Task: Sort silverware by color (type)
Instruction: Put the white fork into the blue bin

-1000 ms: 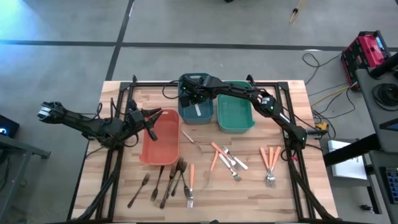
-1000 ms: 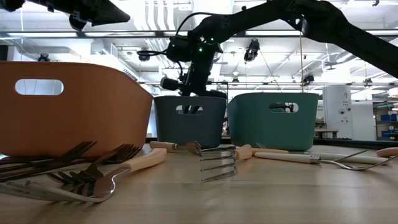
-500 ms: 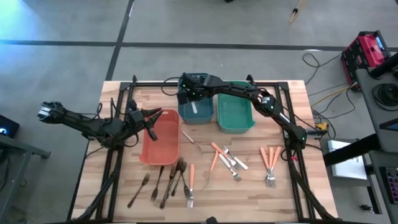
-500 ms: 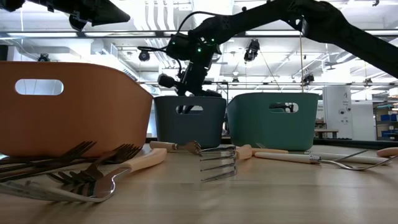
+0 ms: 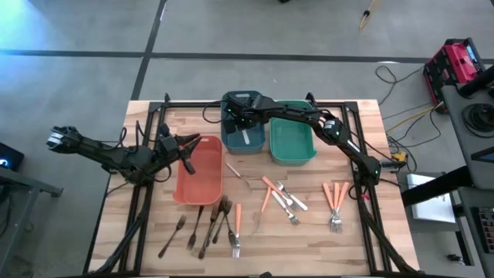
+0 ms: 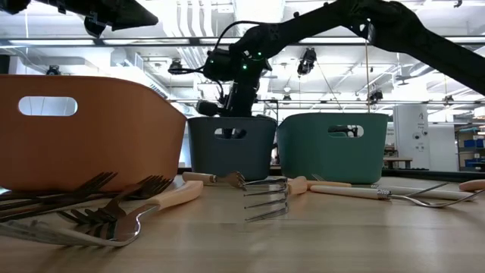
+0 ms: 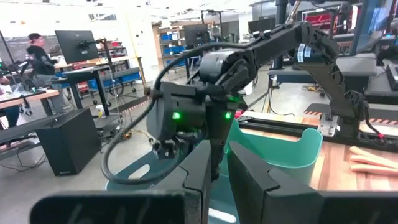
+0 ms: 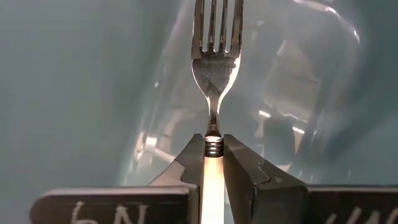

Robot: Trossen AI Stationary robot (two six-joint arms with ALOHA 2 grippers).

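Blue-grey plastic fills the right wrist view, where a pale-handled fork (image 8: 214, 74) is seen pinched at its neck between the two fingers (image 8: 186, 163) of the right gripper (image 5: 244, 117), tines pointing away into the blue bin (image 5: 231, 139). In the high view that gripper is held over the bin's far half, inside its rim, with the green bin (image 5: 291, 158) just beside it on the right and the salmon bin (image 5: 202, 181) on the left.

The left gripper (image 5: 191, 142) is kept at the salmon bin's far left corner, above the rim, with its fingers (image 7: 200, 171) pressed nearly together and nothing between them.

The remaining silverware is laid on the near half of the wooden table (image 5: 351, 239). The dark bronze forks (image 5: 208, 224) are grouped just in front of the salmon bin, with an orange-handled fork (image 5: 236, 228) beside them. A mixed pile of orange-handled and silver pieces (image 5: 282, 198) is found in front of the green bin, and three orange-handled forks (image 5: 335, 204) lie near the right frame rail. One slim silver piece (image 5: 238, 173) rests in front of the blue bin, to the right of the salmon bin.

Bare wood is left open between the groups and along the near edge.
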